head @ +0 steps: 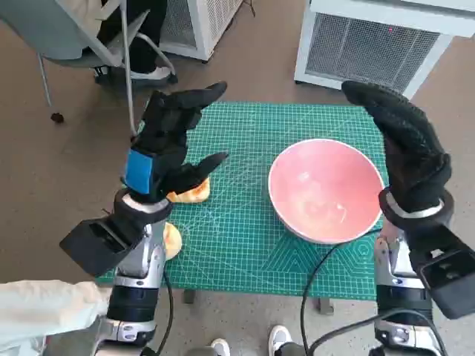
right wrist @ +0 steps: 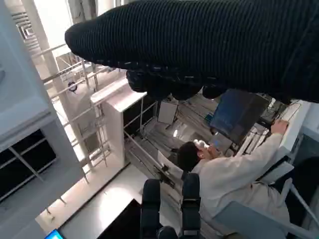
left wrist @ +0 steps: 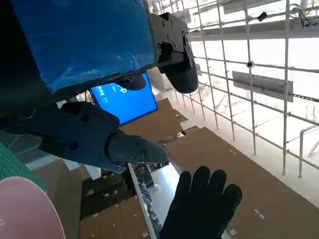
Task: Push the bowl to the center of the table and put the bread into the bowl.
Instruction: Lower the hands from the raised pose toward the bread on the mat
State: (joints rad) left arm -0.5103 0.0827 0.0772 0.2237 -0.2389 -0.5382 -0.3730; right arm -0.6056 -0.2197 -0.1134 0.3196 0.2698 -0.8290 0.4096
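Pink bowl (head: 326, 190) – round, glossy, pink inside with a lighter rim – sits on the green cutting mat (head: 252, 245), toward the mat's right half, just left of the right hand (head: 404, 144). Bread (head: 191, 192) is golden-orange, near the mat's left edge; a second piece (head: 172, 240) sits at the edge nearer the robot. Both mostly hidden behind the left hand (head: 167, 141) and forearm, so shape is hard to make out. Left hand is raised above the bread, fingers spread, holding nothing. Right hand raised beside the bowl, fingers extended and apart, empty – not touching the rim as far as I can tell. Left wrist view shows only a sliver of bowl and mat at the picture's edge; right wrist view shows no table at all, just a seated person (right wrist: 234, 174) at a desk.
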